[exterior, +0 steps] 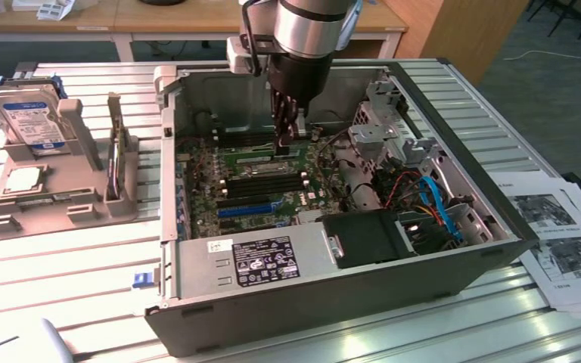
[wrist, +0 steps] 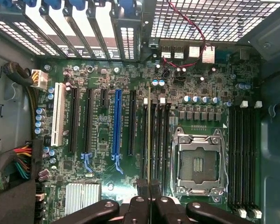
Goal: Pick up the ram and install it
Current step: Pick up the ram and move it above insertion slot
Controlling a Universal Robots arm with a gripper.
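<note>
Exterior view: high, off the power-supply end of the open computer case (exterior: 442, 276), tilted down into it, mid-range.
Wrist view: behind the gripper (wrist: 150, 185), facing straight onto the motherboard (wrist: 102, 126), close; the ram (wrist: 148, 140) runs edge-on.
Shared: motherboard, blue slot (exterior: 245, 209), black memory slots (exterior: 265, 184).

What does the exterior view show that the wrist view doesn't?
Exterior view: the whole case, a hard drive in a stand beside it, and papers. Wrist view: the empty CPU socket from straight above, and the ram edge-on, held by the shut gripper. Both: the motherboard and its blue slot.
</note>
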